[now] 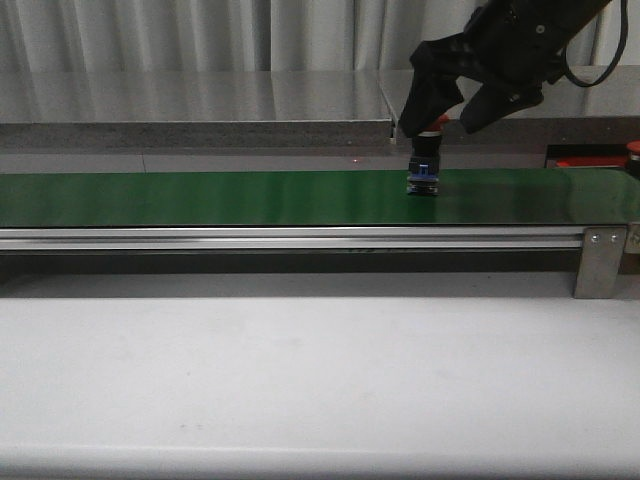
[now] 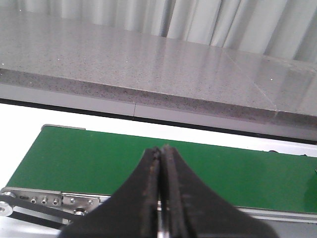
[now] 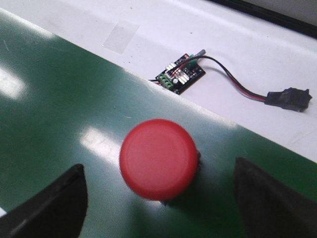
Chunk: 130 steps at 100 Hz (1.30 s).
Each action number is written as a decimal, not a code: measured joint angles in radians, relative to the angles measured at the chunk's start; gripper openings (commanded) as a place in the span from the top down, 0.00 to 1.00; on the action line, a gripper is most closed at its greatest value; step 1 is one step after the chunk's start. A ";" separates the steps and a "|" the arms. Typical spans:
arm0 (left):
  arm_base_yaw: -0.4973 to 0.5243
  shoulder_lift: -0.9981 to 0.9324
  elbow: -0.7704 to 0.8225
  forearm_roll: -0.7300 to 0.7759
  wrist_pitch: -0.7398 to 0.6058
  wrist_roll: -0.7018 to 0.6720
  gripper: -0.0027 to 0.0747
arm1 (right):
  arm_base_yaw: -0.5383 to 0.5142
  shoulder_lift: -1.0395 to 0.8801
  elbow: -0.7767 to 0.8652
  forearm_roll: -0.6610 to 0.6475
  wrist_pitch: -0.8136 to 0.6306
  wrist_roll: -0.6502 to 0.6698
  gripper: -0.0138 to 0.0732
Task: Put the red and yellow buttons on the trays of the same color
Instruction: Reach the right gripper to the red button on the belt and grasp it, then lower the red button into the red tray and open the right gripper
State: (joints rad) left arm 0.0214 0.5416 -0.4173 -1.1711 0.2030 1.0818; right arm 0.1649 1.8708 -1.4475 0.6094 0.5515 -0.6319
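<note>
A red button [image 3: 159, 158] with a round red cap stands upright on the green belt [image 3: 59, 124]. In the front view its blue and black body [image 1: 424, 170] stands on the belt's right part. My right gripper [image 3: 161, 206] is open, one finger on each side of the cap, not touching it; in the front view it [image 1: 455, 125] hangs just above the button. A strip of the red tray [image 1: 590, 161] shows behind the belt at the far right. My left gripper [image 2: 161, 148] is shut and empty high in front of the belt. No yellow button or yellow tray is in view.
A small circuit board [image 3: 181, 78] with a red-black cable and black connector [image 3: 290, 97] lies on the white surface beside the belt. A metal rail and bracket [image 1: 600, 258] run along the belt's front. A grey stone ledge [image 1: 200, 105] runs behind.
</note>
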 measured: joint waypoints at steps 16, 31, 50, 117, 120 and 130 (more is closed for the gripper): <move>0.000 0.000 0.000 0.000 0.000 0.000 0.99 | 0.000 0.038 -0.016 0.000 -0.014 -0.001 0.36; 0.000 0.000 0.000 0.000 0.000 0.000 0.99 | 0.000 0.052 -0.018 0.002 -0.048 -0.001 0.67; 0.000 0.000 0.000 0.000 0.000 0.000 0.99 | -0.014 0.052 -0.018 0.002 -0.049 -0.001 0.74; 0.000 0.000 0.000 0.000 0.000 0.000 0.99 | -0.547 0.036 -0.306 0.010 0.091 0.021 0.74; 0.000 0.000 0.000 0.000 0.000 0.000 0.99 | -0.560 0.047 -0.316 0.010 0.091 0.021 0.74; 0.000 0.000 0.000 0.000 0.000 0.000 0.99 | -0.588 0.104 -0.356 0.014 0.091 0.021 0.74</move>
State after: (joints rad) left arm 0.0214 0.5416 -0.4173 -1.1711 0.2030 1.0818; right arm -0.4234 1.9750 -1.8036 0.6238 0.6421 -0.6112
